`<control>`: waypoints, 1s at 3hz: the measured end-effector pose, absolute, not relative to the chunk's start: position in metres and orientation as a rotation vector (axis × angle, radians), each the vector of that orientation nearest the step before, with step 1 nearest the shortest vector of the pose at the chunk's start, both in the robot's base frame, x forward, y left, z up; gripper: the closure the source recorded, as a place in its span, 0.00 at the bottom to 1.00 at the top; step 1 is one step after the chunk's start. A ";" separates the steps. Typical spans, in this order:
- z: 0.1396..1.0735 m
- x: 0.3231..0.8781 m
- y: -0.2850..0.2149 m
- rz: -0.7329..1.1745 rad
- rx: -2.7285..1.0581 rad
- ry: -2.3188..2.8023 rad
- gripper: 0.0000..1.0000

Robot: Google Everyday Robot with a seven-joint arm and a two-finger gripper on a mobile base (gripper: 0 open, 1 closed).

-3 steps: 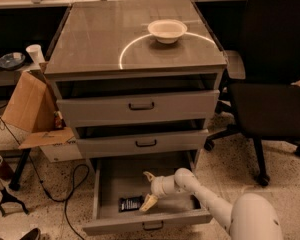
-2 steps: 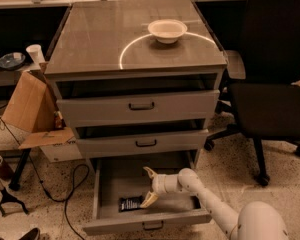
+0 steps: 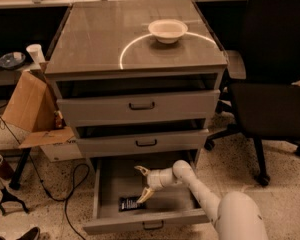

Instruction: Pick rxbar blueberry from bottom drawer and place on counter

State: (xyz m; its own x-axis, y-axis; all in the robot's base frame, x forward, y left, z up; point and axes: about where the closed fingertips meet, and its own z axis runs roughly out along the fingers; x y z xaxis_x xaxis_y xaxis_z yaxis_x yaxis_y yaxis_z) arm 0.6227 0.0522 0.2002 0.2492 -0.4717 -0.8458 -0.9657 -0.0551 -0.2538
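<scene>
Rxbar blueberry [image 3: 130, 204] lay flat on the floor of the open bottom drawer [image 3: 146, 222], low in the frame, with the gripper [image 3: 140, 184] reaching in just above it.
The gripper's fingers [image 3: 141, 198] were spread wide and held nothing; the lower tip sat at the bar's right end, and whether it touched could not be told. To grasp well, I judge it should drop further and shift slightly toward frame left so both fingers straddle the thin bar before closing, clear of the drawer walls. The counter [image 3: 100, 39], at upper centre, carried a white bowl [image 3: 167, 30].
</scene>
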 end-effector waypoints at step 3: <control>0.166 0.625 0.074 0.729 -1.701 1.355 0.00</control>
State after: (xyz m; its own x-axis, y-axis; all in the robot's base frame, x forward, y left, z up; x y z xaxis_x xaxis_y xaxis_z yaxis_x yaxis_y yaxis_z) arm 0.6247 0.0744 0.1658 0.2520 -0.4898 -0.8346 -0.9663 -0.0812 -0.2441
